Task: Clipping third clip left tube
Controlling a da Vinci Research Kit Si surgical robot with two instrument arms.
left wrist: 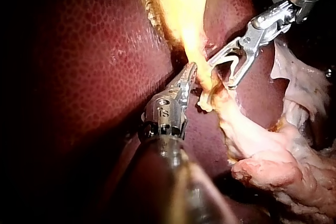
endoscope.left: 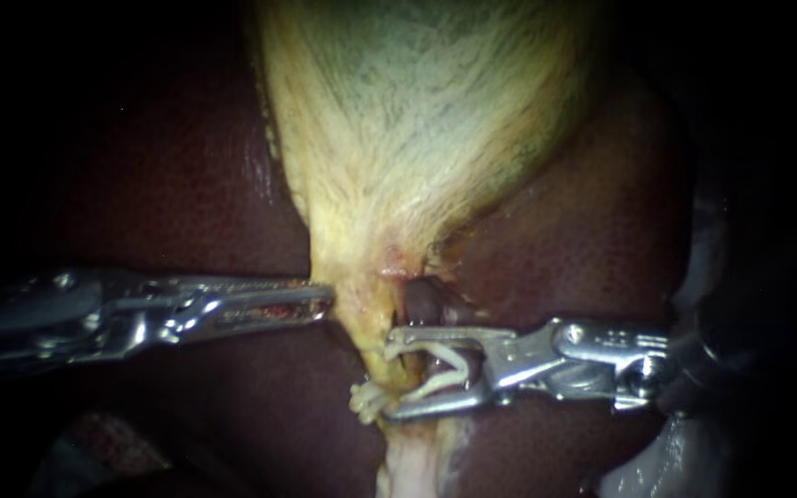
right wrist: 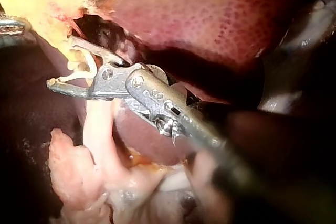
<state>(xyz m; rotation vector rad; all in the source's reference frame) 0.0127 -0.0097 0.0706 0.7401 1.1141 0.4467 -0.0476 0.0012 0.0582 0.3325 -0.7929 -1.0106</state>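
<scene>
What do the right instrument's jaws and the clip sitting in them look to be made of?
Right instrument: bare metal, probably steel, polished silvery; sharp highlights run along its jaws and hinge. Clip: seemingly white matte plastic, not metal; it is pale, opaque and without glint, though the look alone cannot confirm it.

light: bright on gallbladder (endoscope.left: 417, 120); edges: dark; glare: right instrument (endoscope.left: 391, 376) metal; shadows: deep
</scene>
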